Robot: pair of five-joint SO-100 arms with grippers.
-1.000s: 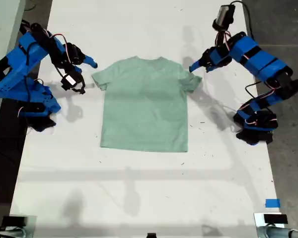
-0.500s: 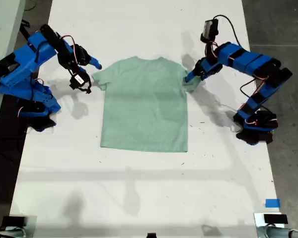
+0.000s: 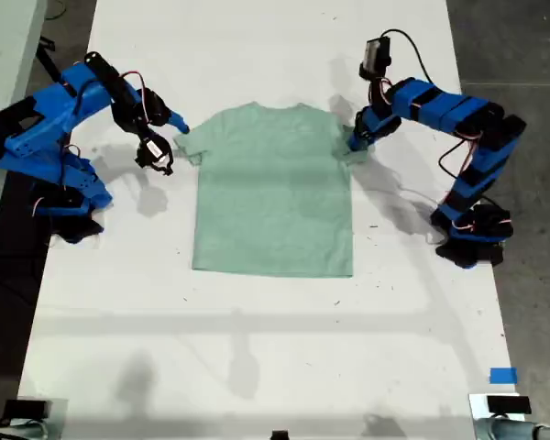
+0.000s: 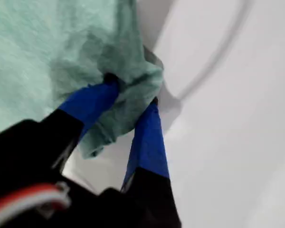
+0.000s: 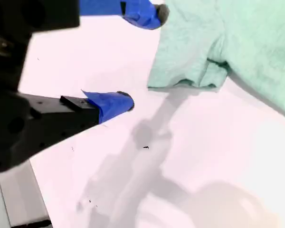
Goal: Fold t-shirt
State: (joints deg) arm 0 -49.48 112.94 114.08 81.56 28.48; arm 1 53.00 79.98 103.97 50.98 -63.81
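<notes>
Already my first gripper (image 4: pixel 133 95) clenches the t-shirt's (image 3: pixel 273 188) sleeve while my second gripper (image 5: pixel 142 57) gapes released, so pulling could skew it.

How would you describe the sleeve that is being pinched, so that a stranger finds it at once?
On the white table lies a pale green t-shirt, flat, collar away from the camera. Its sleeve on the exterior view's right is bunched between the blue tips of my first pincer. The other sleeve lies flat, with my second pincer open beside it.
</notes>
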